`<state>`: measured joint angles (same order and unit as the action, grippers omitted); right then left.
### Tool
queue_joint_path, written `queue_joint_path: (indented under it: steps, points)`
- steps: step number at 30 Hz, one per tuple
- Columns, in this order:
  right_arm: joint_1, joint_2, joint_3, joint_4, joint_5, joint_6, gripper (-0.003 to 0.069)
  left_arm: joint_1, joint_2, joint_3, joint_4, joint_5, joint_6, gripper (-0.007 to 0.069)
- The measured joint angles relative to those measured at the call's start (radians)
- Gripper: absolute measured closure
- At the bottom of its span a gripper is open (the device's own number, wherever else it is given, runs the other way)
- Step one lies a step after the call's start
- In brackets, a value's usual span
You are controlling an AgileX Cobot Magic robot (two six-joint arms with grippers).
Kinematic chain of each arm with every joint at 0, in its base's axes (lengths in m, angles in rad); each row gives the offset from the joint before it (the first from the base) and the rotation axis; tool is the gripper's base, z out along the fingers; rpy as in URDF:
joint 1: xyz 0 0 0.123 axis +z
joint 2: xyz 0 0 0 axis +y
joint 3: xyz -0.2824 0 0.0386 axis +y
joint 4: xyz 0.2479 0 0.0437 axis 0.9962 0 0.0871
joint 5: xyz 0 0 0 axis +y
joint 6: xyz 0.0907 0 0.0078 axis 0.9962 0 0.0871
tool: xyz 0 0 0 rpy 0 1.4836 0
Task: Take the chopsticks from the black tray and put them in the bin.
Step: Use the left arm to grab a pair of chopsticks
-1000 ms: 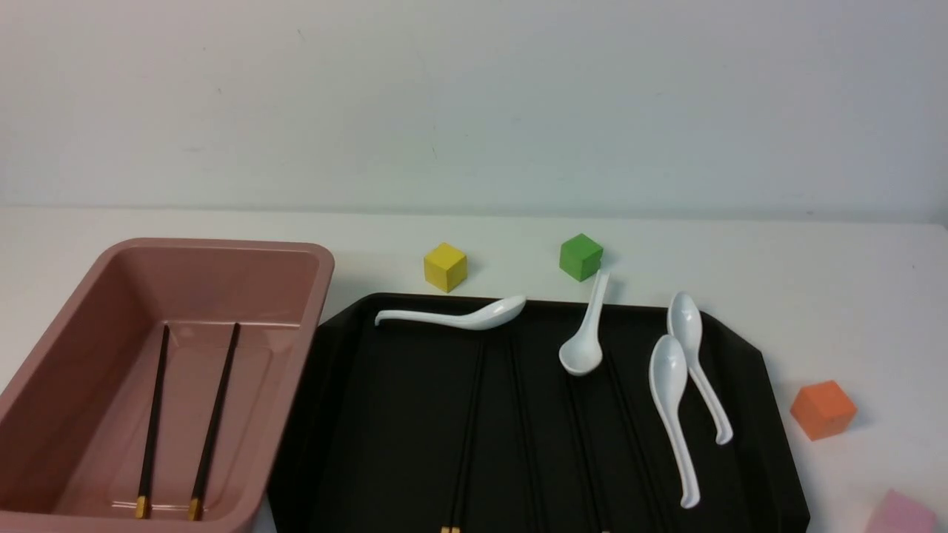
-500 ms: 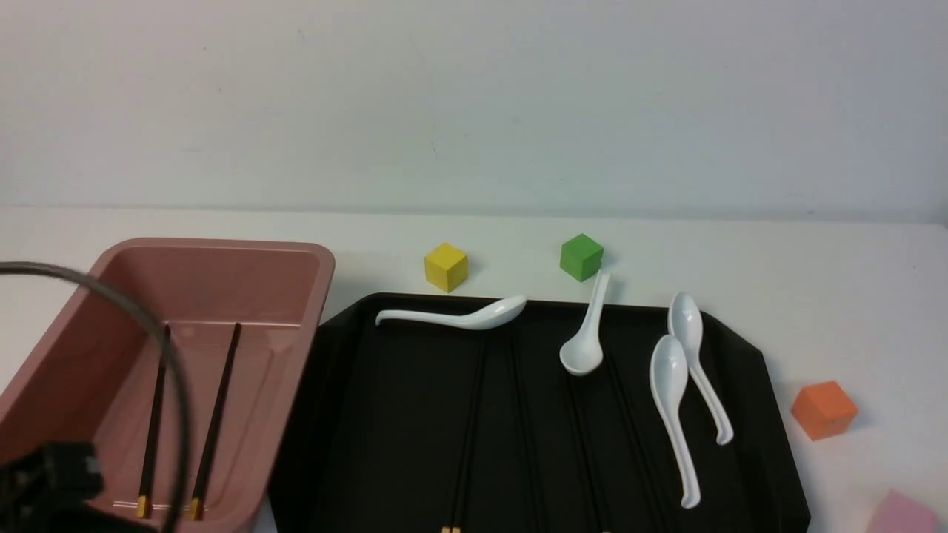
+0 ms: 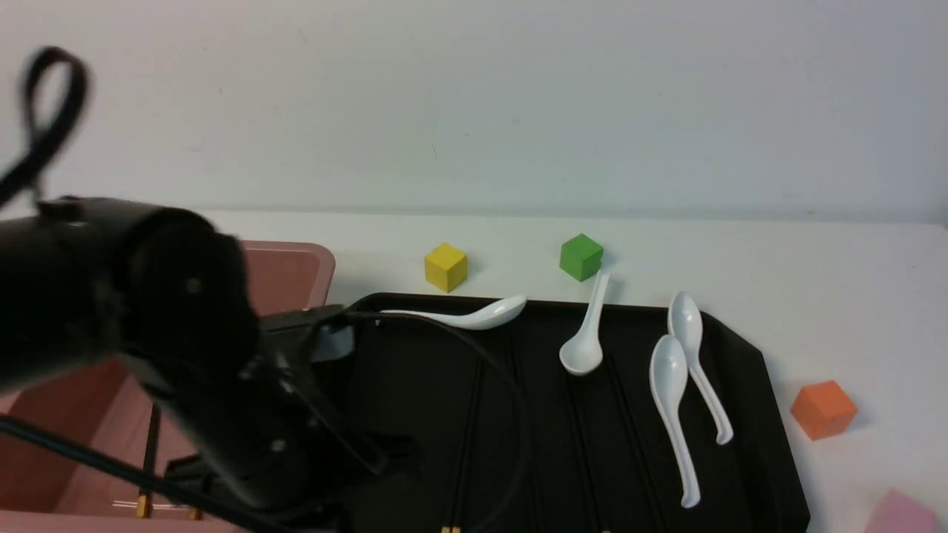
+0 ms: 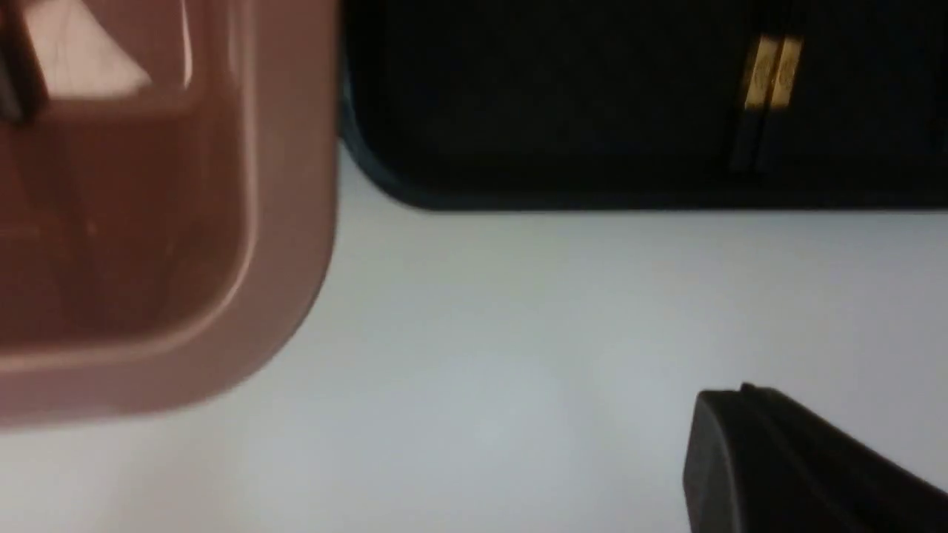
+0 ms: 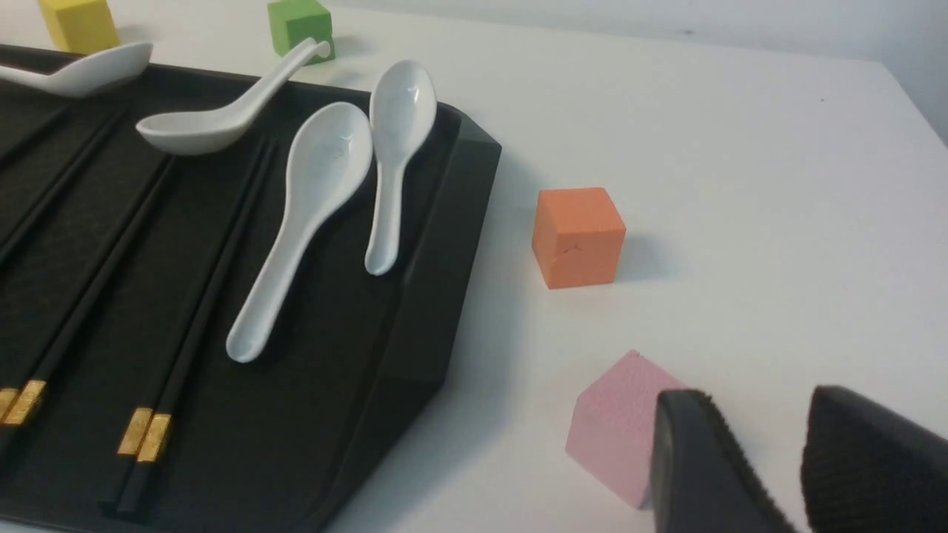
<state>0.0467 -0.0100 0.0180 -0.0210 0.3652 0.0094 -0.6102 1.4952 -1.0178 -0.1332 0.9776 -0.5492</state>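
Note:
The black tray (image 3: 748, 385) holds four pairs of chopsticks (image 3: 466, 414); two pairs' gold bands show in the right wrist view (image 5: 144, 437) and one pair's in the left wrist view (image 4: 770, 70). The pink bin (image 3: 289, 270) stands left of the tray with two chopsticks (image 3: 141, 505) inside. My left arm (image 3: 185, 355) covers most of the bin and the tray's left end. My left gripper (image 4: 744, 392) is one dark mass with no gap, empty, over bare table near the bin's corner (image 4: 281, 222). My right gripper (image 5: 759, 400) is slightly open and empty, right of the tray (image 5: 444, 259).
Several white spoons (image 3: 670, 400) lie on the tray's far and right parts. A yellow block (image 3: 445, 266) and a green block (image 3: 581, 256) stand behind the tray. An orange block (image 3: 822, 409) and a pink block (image 5: 615, 429) sit right of it, near my right gripper.
My left arm has swung up into the front view from the lower left and now hides most of the bin. The chopsticks, spoons and blocks have not moved.

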Motion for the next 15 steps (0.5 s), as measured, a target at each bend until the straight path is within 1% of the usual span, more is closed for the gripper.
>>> queue_joint_path:
  steps: [2,3,5,7,8,11,12,15]
  points:
    - [0.000,0.000,0.000,0.000,0.000,0.000,0.0419,-0.063,0.060,-0.037,0.077,-0.017,-0.072,0.0606]
    - [0.000,0.000,0.000,0.000,0.000,0.000,0.0419,-0.090,0.094,-0.065,0.120,-0.023,-0.106,0.0582]
    - [0.000,0.000,0.000,0.000,0.000,0.000,0.0419,-0.125,0.158,-0.111,0.166,-0.029,-0.149,0.0530]
    - [0.000,0.000,0.000,-0.001,0.000,0.000,0.0419,-0.146,0.218,-0.158,0.195,-0.035,-0.168,0.0467]
    - [0.000,0.000,0.000,-0.001,0.000,0.000,0.0419,-0.148,0.231,-0.168,0.200,-0.037,-0.170,0.0452]
    - [0.000,0.000,0.000,-0.001,0.000,0.000,0.0419,-0.155,0.324,-0.237,0.234,-0.049,-0.175,0.0321]
    - [0.000,0.000,0.000,-0.001,0.000,0.000,0.0419,-0.155,0.344,-0.246,0.243,-0.055,-0.175,0.0291]
    - [0.000,0.000,0.000,-0.001,0.000,0.000,0.0419,-0.155,0.387,-0.257,0.274,-0.099,-0.175,0.0234]
